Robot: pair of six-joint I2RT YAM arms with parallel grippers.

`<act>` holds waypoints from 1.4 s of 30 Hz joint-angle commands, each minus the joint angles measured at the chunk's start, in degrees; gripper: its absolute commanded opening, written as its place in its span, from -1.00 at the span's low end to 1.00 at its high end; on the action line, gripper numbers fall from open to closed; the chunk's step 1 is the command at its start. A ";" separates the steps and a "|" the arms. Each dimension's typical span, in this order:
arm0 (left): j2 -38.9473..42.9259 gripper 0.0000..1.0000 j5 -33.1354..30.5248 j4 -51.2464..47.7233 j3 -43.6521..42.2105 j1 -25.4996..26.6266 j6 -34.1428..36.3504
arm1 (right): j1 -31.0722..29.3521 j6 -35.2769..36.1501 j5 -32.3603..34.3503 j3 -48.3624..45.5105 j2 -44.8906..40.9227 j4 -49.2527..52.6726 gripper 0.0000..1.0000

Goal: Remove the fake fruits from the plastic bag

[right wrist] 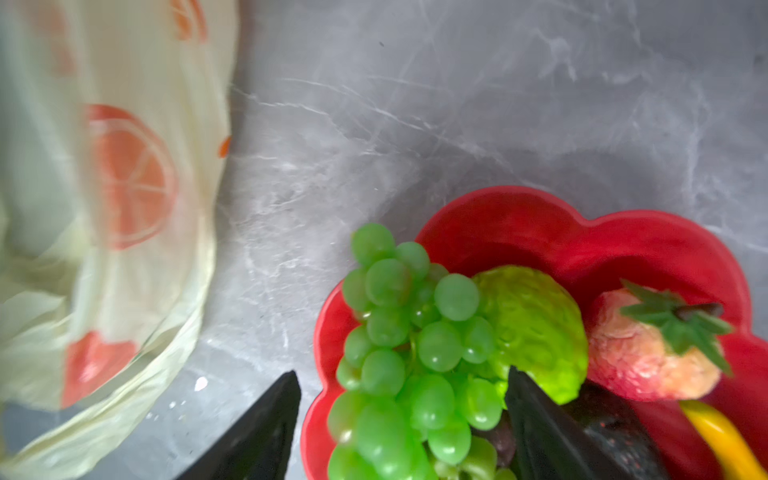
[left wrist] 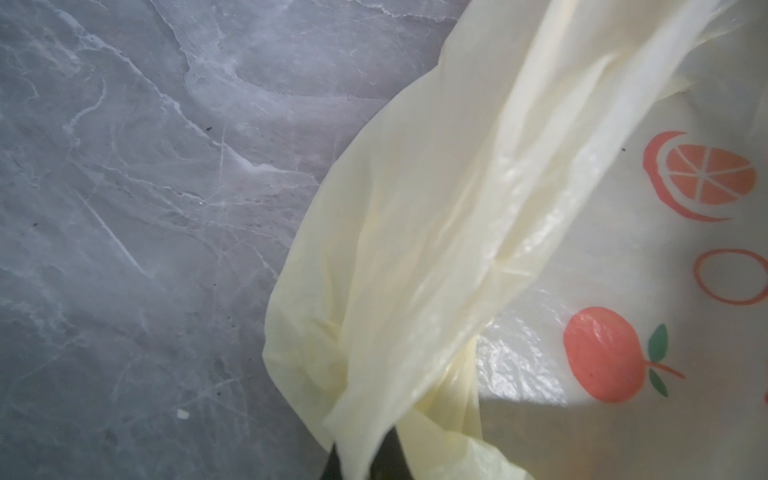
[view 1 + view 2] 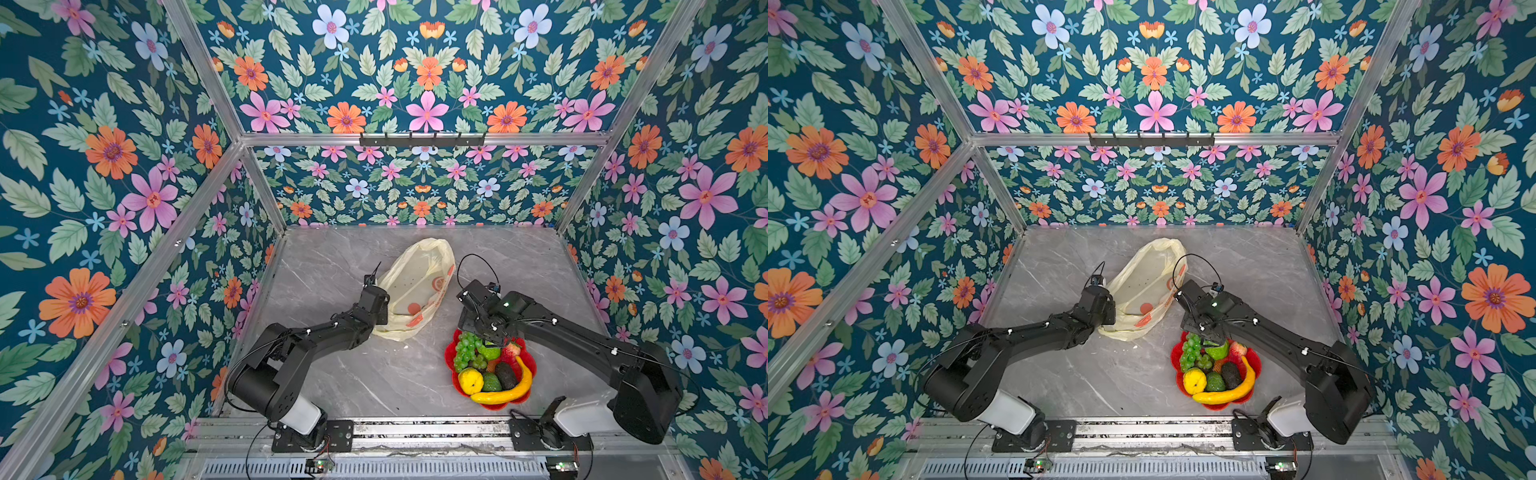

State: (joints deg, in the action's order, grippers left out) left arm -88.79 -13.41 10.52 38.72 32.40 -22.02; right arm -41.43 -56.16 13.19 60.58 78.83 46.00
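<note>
Fruits (image 3: 492, 374) heaped in dish (image 1: 519, 208), grapes (image 1: 386, 361) directly beneath right claw (image 1: 401, 374), spread and holding nothing. Bag (image 3: 419, 282) just beside dish, long axis slanting away, seemingly empty; edge pinched in clenched left claw (image 2: 359, 457), nearer arm.

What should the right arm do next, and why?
Probably lift the right gripper straight up: its jaws stand open astride the grapes, which lie in the dish. The left gripper holds the bag, in which I see no fruit.
</note>
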 commanded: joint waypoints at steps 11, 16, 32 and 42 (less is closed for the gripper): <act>-12.48 -1.00 4.83 -11.83 23.87 0.47 7.29 | 0.34 15.93 11.42 -4.08 -18.53 7.43 0.59; -22.21 -1.00 7.67 -16.76 40.17 0.23 14.48 | 0.45 12.48 12.28 -12.00 -29.38 3.38 0.59; -47.98 -0.33 7.82 -33.44 85.56 -2.08 36.49 | 0.50 6.52 9.49 -23.07 -40.37 -2.57 0.59; -43.80 0.51 0.06 -39.43 92.34 -1.30 27.94 | 0.52 6.66 9.29 -23.33 -39.38 -3.26 0.59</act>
State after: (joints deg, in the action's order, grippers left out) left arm -135.63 -10.90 -26.96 132.73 30.92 10.48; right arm -40.95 -49.34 22.28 36.93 39.05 43.83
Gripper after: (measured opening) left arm 0.755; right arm 0.795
